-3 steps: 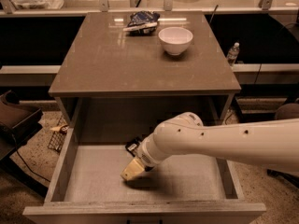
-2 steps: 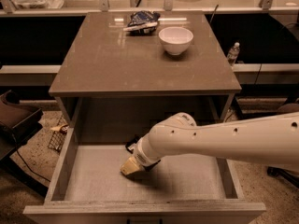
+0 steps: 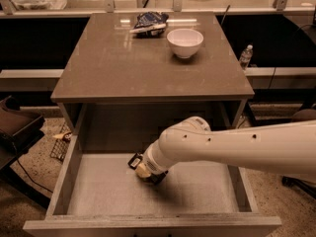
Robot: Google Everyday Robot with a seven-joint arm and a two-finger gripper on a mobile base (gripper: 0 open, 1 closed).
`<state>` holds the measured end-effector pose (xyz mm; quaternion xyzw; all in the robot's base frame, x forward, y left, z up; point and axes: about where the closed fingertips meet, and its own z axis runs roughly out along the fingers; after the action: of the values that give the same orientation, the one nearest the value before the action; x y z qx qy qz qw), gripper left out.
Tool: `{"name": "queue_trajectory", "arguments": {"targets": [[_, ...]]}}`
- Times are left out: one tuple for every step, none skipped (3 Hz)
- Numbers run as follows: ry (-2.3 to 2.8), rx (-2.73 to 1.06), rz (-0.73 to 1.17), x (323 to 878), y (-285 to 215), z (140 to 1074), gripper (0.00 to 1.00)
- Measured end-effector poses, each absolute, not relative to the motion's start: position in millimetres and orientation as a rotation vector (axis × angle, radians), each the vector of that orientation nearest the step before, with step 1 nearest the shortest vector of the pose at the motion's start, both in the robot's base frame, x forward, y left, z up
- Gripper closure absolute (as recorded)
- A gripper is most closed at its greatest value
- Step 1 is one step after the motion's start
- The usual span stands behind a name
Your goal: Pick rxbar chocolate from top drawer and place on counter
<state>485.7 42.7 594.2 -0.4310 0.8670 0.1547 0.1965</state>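
The top drawer (image 3: 64, 181) is pulled open below the counter (image 3: 113, 68), and its pale floor shows. My gripper (image 3: 145, 172) is down inside the drawer, left of centre, close to the floor, on the end of the white arm reaching in from the right. A small dark piece with a pale patch (image 3: 134, 160) sticks out at the gripper's upper left. It looks like the rxbar chocolate, but the arm hides most of it. I cannot tell whether the gripper holds it.
On the counter a white bowl (image 3: 185, 42) stands at the back right and a blue-and-white snack bag (image 3: 149, 22) at the back centre. A water bottle (image 3: 246, 57) stands to the right and a dark bin (image 3: 17, 127) on the floor to the left.
The gripper has shifted slightly right and a little toward the back of the drawer, and the dark piece has stayed roughly in place. The bowl and the bag have not moved.
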Motion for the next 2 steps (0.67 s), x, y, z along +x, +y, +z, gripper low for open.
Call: {"name": "queue_trajectory", "arguments": {"targets": [[2.428,-1.207,0.433,486,43,597,1.00],[2.379,-1.218,0.426,479,33,627,1.00]]}}
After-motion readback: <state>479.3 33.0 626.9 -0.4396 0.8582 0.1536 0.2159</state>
